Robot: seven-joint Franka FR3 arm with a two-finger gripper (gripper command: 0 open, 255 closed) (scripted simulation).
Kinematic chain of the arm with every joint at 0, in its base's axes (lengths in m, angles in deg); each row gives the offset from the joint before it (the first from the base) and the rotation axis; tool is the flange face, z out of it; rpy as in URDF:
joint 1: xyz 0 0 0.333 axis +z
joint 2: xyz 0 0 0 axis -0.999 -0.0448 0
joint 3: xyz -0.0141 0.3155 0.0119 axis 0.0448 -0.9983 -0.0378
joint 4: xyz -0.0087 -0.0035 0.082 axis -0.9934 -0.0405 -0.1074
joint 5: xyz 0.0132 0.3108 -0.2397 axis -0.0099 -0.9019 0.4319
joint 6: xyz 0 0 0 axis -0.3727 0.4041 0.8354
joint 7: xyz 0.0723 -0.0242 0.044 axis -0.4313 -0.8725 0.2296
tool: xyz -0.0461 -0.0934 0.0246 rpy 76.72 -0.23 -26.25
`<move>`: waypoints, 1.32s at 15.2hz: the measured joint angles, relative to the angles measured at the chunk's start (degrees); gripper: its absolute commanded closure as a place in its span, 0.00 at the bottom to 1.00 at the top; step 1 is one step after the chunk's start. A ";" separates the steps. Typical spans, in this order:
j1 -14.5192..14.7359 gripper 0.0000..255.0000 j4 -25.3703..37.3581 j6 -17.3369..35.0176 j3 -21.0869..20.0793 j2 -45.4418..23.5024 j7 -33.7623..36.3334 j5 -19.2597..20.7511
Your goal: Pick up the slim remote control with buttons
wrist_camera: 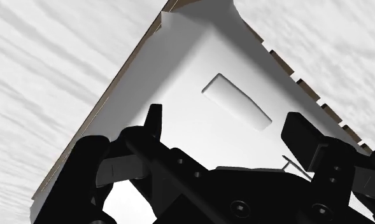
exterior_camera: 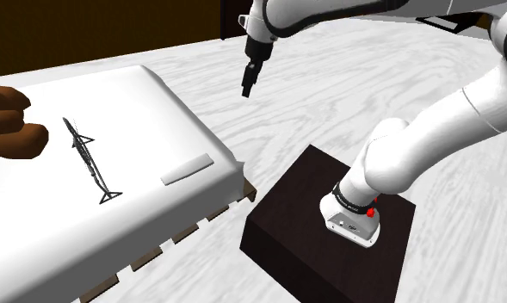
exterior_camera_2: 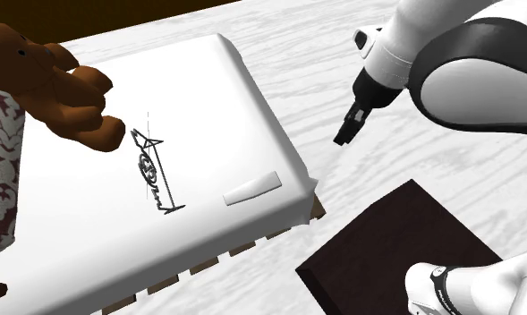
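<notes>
A white mattress (exterior_camera: 88, 232) carries several things. The slim remote (exterior_camera: 187, 169), drawn plain pale grey, lies flat near the mattress corner closest to the dark stand (exterior_camera: 303, 207), with bare sheet around it. In the shoulder view a thin black wire object (exterior_camera: 89, 159) lies at 9 o'clock from the remote, well apart, and a brown plush toy (exterior_camera: 6, 125) sits farther off at 10 o'clock. The gripper (exterior_camera: 247, 89) hangs over the pale wood-grain floor (exterior_camera: 329, 86), at 1 o'clock from the remote. Its fingers (wrist_camera: 304, 137) stand apart, touching nothing.
</notes>
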 measured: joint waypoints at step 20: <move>7.95 0.00 11.83 22.08 -5.20 -36.95 -24.06 1.68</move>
